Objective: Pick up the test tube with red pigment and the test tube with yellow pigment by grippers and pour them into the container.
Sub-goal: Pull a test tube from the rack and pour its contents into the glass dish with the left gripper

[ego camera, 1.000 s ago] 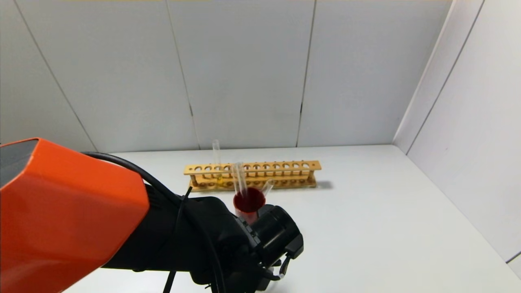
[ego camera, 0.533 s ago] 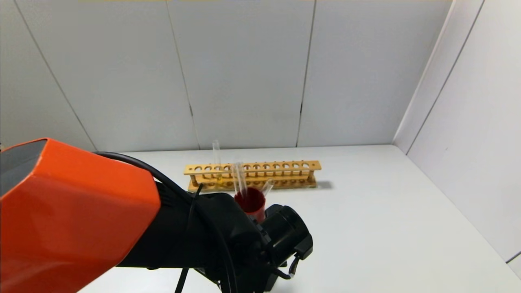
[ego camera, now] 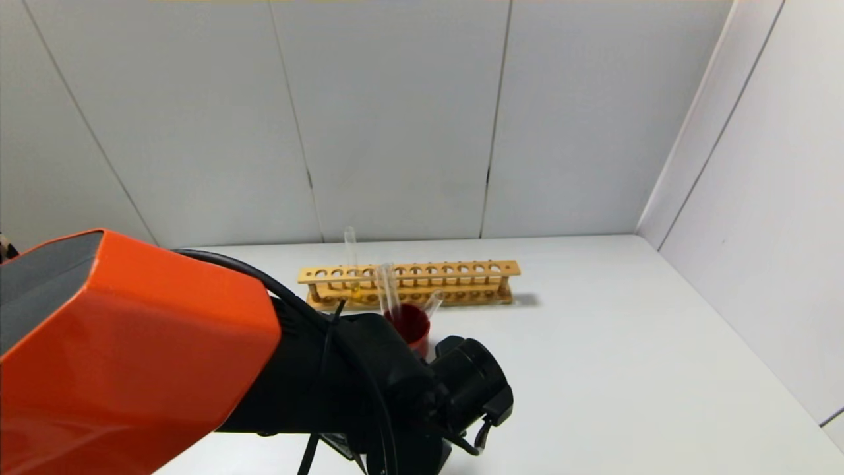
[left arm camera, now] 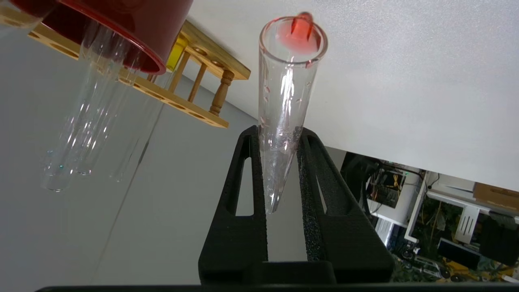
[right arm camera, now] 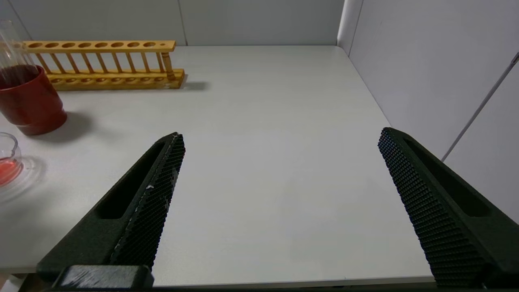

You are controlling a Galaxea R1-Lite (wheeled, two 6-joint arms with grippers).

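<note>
My left gripper is shut on the test tube with red pigment. The tube is tipped with its mouth towards the table, and a little red liquid sits at the rim. In the head view the left arm hides its own gripper, the tube and the container. The container, a clear glass beaker with red liquid in it, shows at the edge of the right wrist view. The test tube with yellow pigment stands in the wooden rack. My right gripper is open and empty above the table's near right part.
A dark red cup with several colourless tubes leaning in it stands in front of the rack, just beyond my left wrist; it also shows in the right wrist view. Grey walls close the back and the right side.
My left arm has moved slightly to the right in the head view and still covers part of the red cup. Rack and cup have not moved.
</note>
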